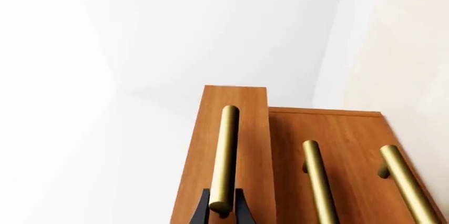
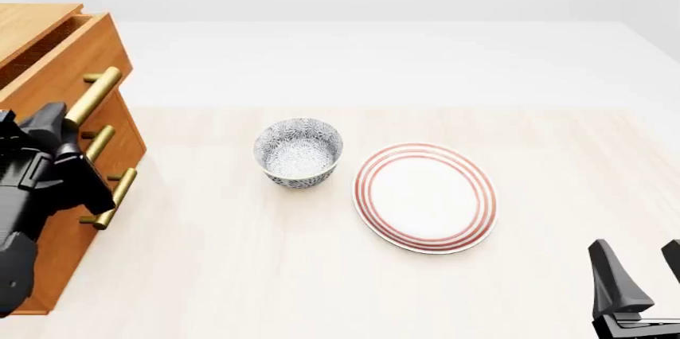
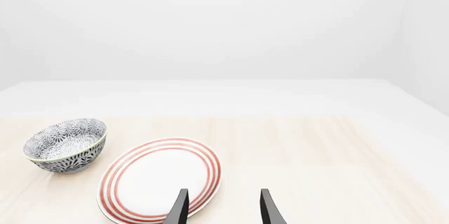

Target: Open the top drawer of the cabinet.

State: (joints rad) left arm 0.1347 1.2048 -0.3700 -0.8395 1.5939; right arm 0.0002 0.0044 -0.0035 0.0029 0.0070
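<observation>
On the light wooden table [image 2: 318,275], two dishes sit in the middle, well clear of the cabinet. A small bowl [image 2: 298,152] with a dense blue-and-white pattern stands upright, and just beside it to the right lies a white plate [image 2: 425,196] ringed with red stripes; the two are close but not touching. Neither sits in front of the drawers.

The orange-brown cabinet [image 2: 64,227] stands at the table's far left edge, its three drawer fronts facing right. The top drawer [image 2: 66,68] is pulled out past the two below it, its front standing proud of theirs and a strip of plain wood interior showing behind it. Each drawer carries a brass bar handle [image 2: 94,96].

The left gripper [image 1: 223,209], on a black arm coming in from the left, is pressed up against the cabinet front. In the left wrist view its two dark fingers sit on either side of the near end of the top drawer's handle, closed around the bar.

The right gripper [image 3: 222,206] hangs low at the table's near right corner, well apart from everything, pointing toward the plate. Its two fingers are spread with bare table between them, holding nothing.
</observation>
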